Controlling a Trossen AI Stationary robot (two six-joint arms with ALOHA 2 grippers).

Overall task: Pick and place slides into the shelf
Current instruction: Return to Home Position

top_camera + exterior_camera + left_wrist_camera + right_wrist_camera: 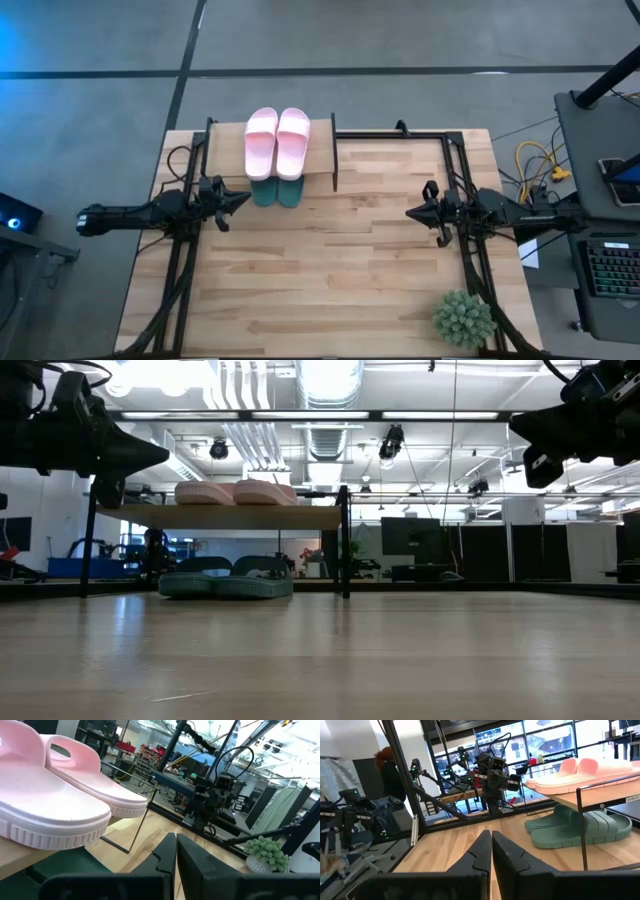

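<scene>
Two pale pink slides (277, 142) lie side by side on the shelf's wooden top (319, 145); they also show in the low view (235, 492) and left wrist view (55, 795). Two teal-green slides (276, 192) rest on the table under the shelf, heels sticking out toward the near side (226, 582) (575, 826). My left gripper (243, 199) is shut and hovers just left of the teal slides, holding nothing. My right gripper (411, 212) is shut, raised over the table's right part, far from the shelf.
A spiky green potted plant (464, 318) stands at the table's near right corner. Black frame rails (400, 132) run along the far edge and both sides. The wide wooden tabletop (330, 270) lies between the arms. A person (390, 775) stands beyond the table.
</scene>
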